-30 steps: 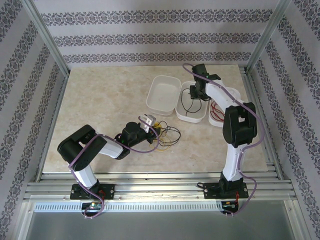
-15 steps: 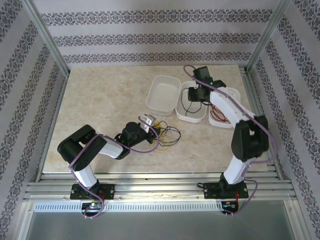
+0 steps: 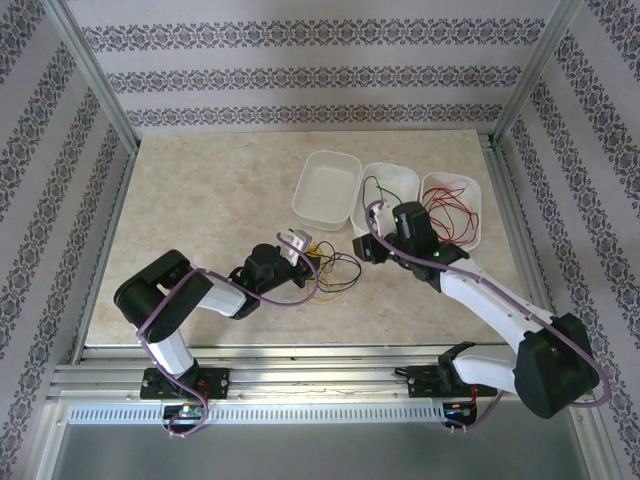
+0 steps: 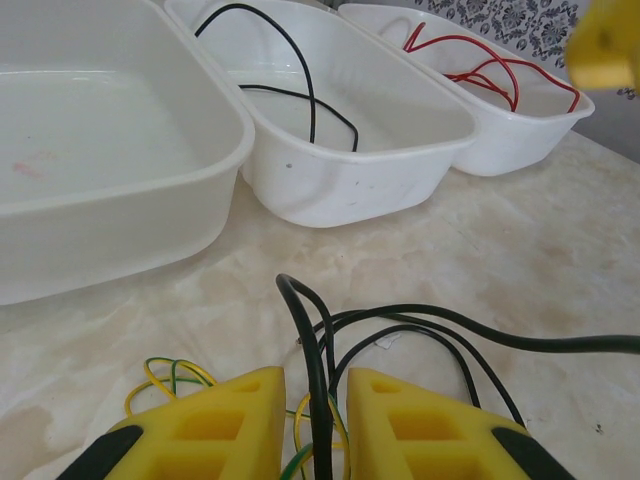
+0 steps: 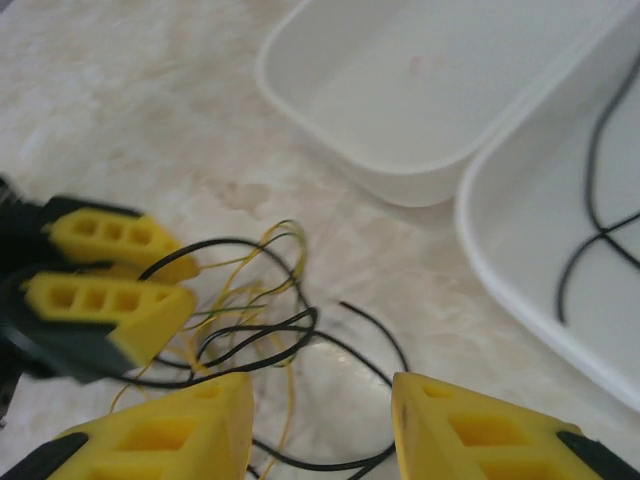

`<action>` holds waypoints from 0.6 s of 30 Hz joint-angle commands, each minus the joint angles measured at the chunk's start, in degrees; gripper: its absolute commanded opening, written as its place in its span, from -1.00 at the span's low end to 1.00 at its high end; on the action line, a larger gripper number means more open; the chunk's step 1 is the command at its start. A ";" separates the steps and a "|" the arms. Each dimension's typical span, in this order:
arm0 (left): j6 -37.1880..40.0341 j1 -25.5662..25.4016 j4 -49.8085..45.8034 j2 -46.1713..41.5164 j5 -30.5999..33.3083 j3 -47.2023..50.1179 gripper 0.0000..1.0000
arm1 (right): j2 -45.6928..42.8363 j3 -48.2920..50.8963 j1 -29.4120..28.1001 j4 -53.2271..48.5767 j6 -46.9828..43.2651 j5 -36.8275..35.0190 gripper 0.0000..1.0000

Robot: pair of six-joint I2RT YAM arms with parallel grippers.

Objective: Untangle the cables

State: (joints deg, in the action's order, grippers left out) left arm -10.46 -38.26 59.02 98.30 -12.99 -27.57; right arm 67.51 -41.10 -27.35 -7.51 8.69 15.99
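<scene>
The left gripper (image 4: 316, 400) is standing part open around one black cable (image 4: 300, 310) of the black-and-yellow tangle (image 5: 250, 310) on the table (image 3: 200, 220). The right gripper (image 5: 320, 392) is hovering over the tangle's edge, fingers apart. Three white tubs are standing beyond: the left tub (image 3: 325, 190), the middle tub (image 3: 398, 180) holding one loose black cable (image 4: 310, 90), and the right tub (image 3: 450, 178) holding red cables (image 4: 480, 70).

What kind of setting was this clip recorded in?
Probably a purpose-built robot test booth rather than a home or factory floor: aluminium frame posts hold patterned wall panels around a marble-look tabletop, where three white tubs stand side by side.
</scene>
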 commanded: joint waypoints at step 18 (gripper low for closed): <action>2.99 0.29 -6.72 -4.94 -0.06 -2.26 -0.54 | 4.68 -2.21 -14.35 4.59 -14.26 -7.20 -0.10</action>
State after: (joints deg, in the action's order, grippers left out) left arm -8.73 -38.17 53.34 94.98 -13.02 -28.42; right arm 71.07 -41.19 -41.17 -2.96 -3.07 10.72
